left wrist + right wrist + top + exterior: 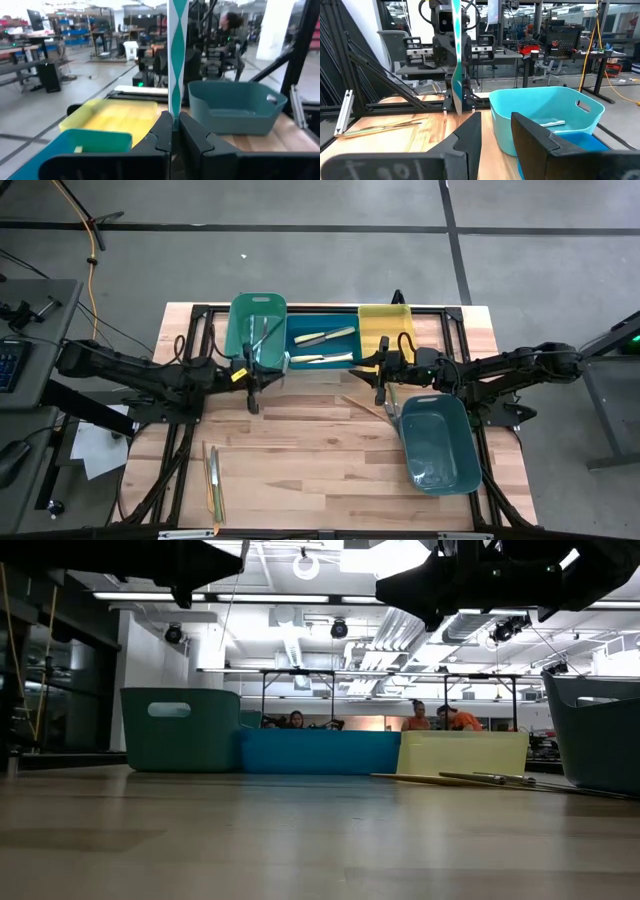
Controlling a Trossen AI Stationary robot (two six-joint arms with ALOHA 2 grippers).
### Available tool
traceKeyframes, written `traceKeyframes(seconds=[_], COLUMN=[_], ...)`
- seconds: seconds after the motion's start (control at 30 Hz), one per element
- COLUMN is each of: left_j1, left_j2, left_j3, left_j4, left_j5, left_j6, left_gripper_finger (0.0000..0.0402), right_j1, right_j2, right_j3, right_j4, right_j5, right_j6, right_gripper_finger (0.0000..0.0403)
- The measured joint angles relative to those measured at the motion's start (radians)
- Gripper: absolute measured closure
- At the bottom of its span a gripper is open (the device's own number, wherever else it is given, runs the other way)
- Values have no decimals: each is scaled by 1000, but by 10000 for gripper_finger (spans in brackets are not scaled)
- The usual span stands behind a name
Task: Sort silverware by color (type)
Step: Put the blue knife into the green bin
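**Left hand grips green-handled utensil upright beside green bin**

The left hand (pixel 172 131) is clamped on a green-handled utensil (pixel 177 55), long axis vertical, handle pointing up, at the green bin's (pixel 240 320) near edge. The right hand (pixel 496 132) stands apart, holding nothing, between the yellow bin (pixel 372 320) and the tilted grey-teal bin (pixel 455 465). Pale-handled utensils (pixel 322 347) lie crosswise in the blue bin (pixel 300 328). Two more, possibly yellow-green, lie lengthwise near the table's (pixel 300 450) front edge (pixel 213 480). The table's centre is open.

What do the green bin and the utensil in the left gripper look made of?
Green bin: likely plastic, a matte, one-piece moulded shell with rounded corners and a cut-out handle. Utensil in the left gripper: handle looks like glossy green plastic with a pale diamond pattern; its end isn't clear.
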Motion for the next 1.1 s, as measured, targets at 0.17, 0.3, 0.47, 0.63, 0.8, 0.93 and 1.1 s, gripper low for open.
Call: traceKeyframes(seconds=[0.17, 0.3, 0.47, 0.63, 0.8, 0.93, 1.1], left_j1=[46, 99, 158, 172, 172, 172, 172], left_j2=[0, 0, -2, -2, 0, 0, 0], left_j3=[-3, -77, -157, -158, -159, -159, -159], left_j4=[25, 152, 357, 348, 340, 340, 340], left_j5=[9, 86, 226, 269, 269, 269, 269], left_j6=[0, -10, -43, -42, -35, -35, -34], left_gripper_finger=[396, 395, 395, 394, 394, 394, 394], right_j1=[0, 0, 0, 0, 0, 0, 0], right_j2=[0, 0, 0, 0, 0, 0, 0], right_j3=[0, 0, 0, 0, 0, 0, 0], right_j4=[0, 0, 0, 0, 7, 7, 7], right_j5=[0, -1, -1, -1, -1, -1, -1], right_j6=[4, 46, 48, 48, 45, 44, 44], right_gripper_finger=[300, 300, 300, 300, 300, 300, 300])
